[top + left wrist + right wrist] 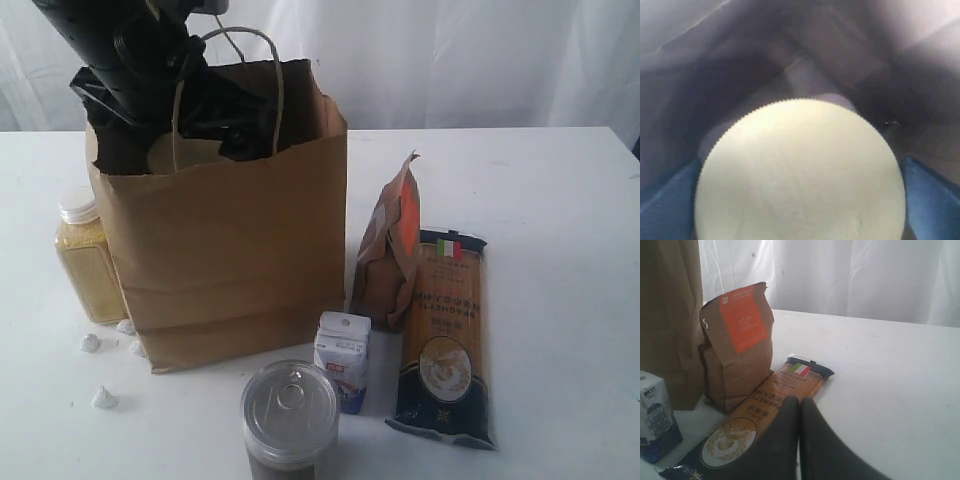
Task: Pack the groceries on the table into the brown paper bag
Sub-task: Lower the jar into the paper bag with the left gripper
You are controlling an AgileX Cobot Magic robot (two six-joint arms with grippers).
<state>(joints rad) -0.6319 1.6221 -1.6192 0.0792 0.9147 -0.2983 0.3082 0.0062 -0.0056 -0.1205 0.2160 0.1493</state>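
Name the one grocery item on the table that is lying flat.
The dark-blue spaghetti packet, flat on the table; the pouch, carton, can and bottle all stand upright.

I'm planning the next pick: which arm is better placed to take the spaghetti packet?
Right. The right gripper, shut, hovers some way off with the dark-blue spaghetti packet in its view; the left gripper is inside the brown paper bag, straddling the yellow-lidded jar.
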